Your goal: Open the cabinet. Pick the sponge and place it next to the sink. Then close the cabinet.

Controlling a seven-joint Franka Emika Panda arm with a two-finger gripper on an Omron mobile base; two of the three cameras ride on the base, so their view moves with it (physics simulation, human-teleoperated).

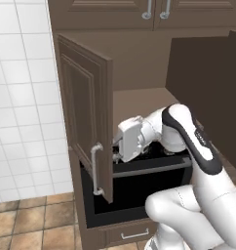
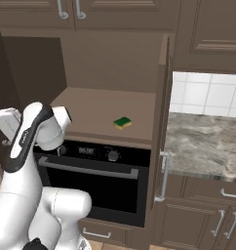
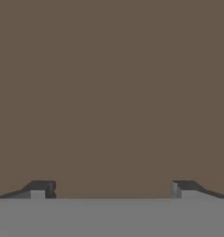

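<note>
Cabinet (image 2: pixel 110 63) stands open, both doors swung out: left door (image 1: pixel 86 112) w/ its long bar handle (image 1: pixel 96 168), right door (image 2: pixel 164 122) edge-on in the right base view w/ its handle (image 2: pixel 164 177). Sponge (image 2: pixel 122 122) lies flat on the brown shelf (image 2: pixel 90 110), green face up, yellow layer at the near edge, toward the shelf's right-front part, close to the right door but not touching it.

Gripper (image 3: pixel 113 189) has jaws spread wide, nothing betw. them; hand cam sees plain brown surface ahead, can't tell which panel. The hand (image 1: pixel 129 140) sits low at the shelf's front-left, just above the black oven (image 2: pixel 98 180).

Key relation, as I judge it: sponge lies to the right of the jaws and a bit higher and deeper, well apart, so the hand needs to lift over the shelf lip and swing right. Sponge's long axis runs roughly left-right w/ a slight skew, so jaws prob. best pinch across the short side.

Count: 1 arm, 1 gripper, 1 sponge, 2 open doors, 1 oven, 1 stone counter (image 2: pixel 203 141) to the right
</note>
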